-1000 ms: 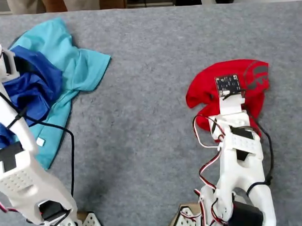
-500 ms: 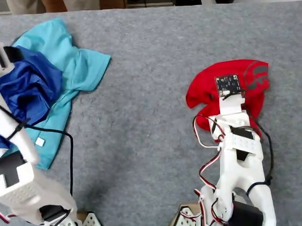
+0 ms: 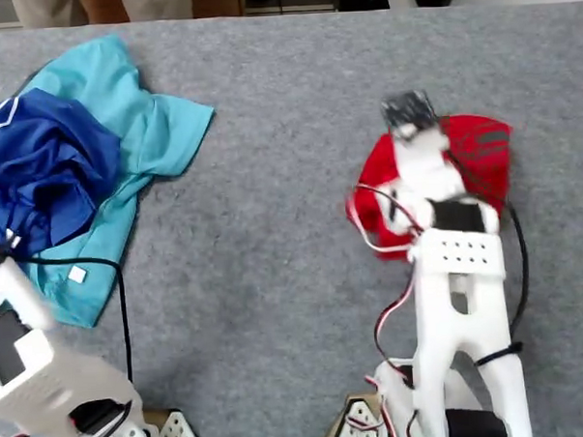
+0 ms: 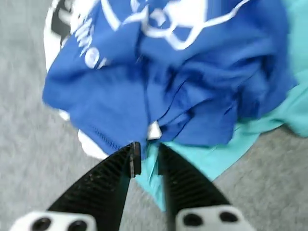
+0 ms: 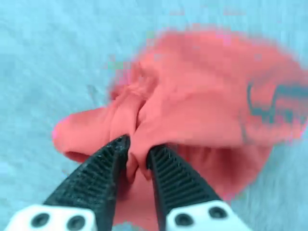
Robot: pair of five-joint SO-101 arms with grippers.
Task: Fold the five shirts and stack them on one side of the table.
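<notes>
Jaws of the right gripper (image 5: 137, 147) pinch a fold of the red shirt (image 5: 202, 110). Its bulk lies beyond them, toward the desk's (image 3: 294, 276) far right corner.

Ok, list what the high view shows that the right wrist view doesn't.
High view adds: the blue shirt heaped on the teal shirt, spread out near the table's other end. Right wrist view adds: the right gripper pinching a raised fold of cloth. Shared: the crumpled red shirt lying on the grey table.
</notes>
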